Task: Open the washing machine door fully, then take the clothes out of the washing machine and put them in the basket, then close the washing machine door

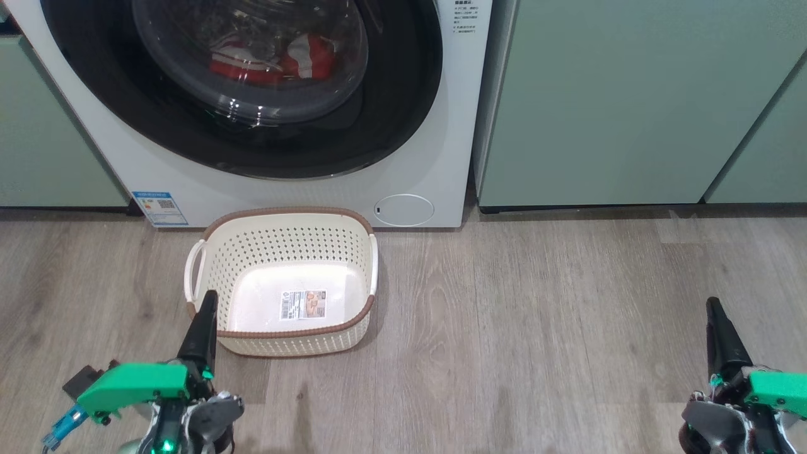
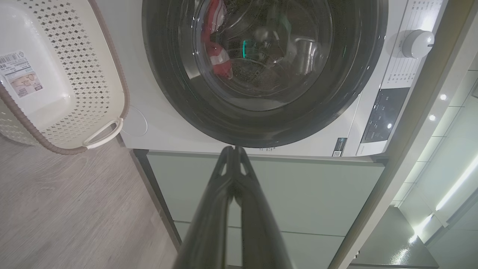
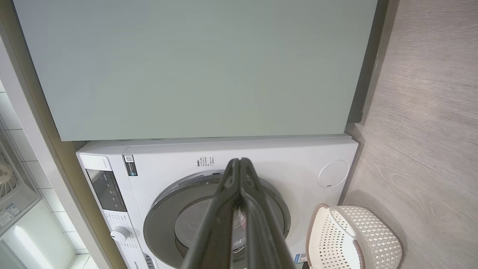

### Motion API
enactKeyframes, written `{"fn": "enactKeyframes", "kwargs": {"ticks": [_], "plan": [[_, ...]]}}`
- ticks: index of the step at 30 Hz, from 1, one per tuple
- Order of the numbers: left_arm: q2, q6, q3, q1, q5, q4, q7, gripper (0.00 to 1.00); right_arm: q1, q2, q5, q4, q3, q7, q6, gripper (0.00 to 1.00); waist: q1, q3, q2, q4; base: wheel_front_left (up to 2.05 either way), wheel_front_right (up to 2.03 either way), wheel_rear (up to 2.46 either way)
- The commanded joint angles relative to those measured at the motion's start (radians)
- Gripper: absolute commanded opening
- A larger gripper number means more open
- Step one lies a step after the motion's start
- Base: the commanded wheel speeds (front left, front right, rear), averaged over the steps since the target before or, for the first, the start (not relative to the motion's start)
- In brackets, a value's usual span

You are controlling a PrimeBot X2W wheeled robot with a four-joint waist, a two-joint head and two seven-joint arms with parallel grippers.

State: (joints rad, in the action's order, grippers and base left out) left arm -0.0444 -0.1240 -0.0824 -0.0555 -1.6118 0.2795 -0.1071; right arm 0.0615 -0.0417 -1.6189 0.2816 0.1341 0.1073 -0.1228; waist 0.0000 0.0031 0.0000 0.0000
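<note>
My left gripper (image 1: 205,308) hangs low over the grey wood-plank floor (image 1: 536,315). Its two long dark fingers are pressed together tip to tip, with nothing between them. The tip shows just in front of the near left corner of the small rectangular cream plastic basket (image 1: 287,212), which has perforated sides, a brown rim and white side handles. My right gripper (image 1: 715,312) hangs well off to the right over bare floor, its fingers likewise together.

The basket stands upright at the far edge of the floor, just before the foot of the big white front-loading washing machine (image 1: 451,126). A label shows on the basket's pale bottom. The machine's large round door (image 1: 397,107), a glossy black rim around a clear domed glass bowl, stands slightly ajar.

Through the glass I see bright red fabric garments (image 1: 306,57) with white panels, lying inside the drum. A small round white flap (image 1: 403,210) sits at the lower right corner of the machine's front, and a blue sticker (image 1: 161,208) at the lower left. Pale green cabinets (image 1: 599,94) stand on either side of the machine.
</note>
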Motion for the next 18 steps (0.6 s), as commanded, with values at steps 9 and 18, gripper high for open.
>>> {"fn": "enactKeyframes", "kwargs": {"ticks": [9, 18], "plan": [[-0.006, -0.007, -0.032, -0.053, 0.003, -0.035, -0.006, 0.00, 0.047, -0.009, 0.011, -0.037, -0.019, 0.007, -0.008, 0.00, 0.0000, 0.000, 0.0000, 0.000, 0.00, 0.00, 0.00], [-0.006, -0.007, -0.031, -0.053, 0.003, -0.035, -0.006, 0.00, 0.047, -0.009, 0.011, -0.037, -0.019, 0.007, -0.008, 0.00, 0.0000, 0.000, 0.0000, 0.000, 0.00, 0.00, 0.00]]}}
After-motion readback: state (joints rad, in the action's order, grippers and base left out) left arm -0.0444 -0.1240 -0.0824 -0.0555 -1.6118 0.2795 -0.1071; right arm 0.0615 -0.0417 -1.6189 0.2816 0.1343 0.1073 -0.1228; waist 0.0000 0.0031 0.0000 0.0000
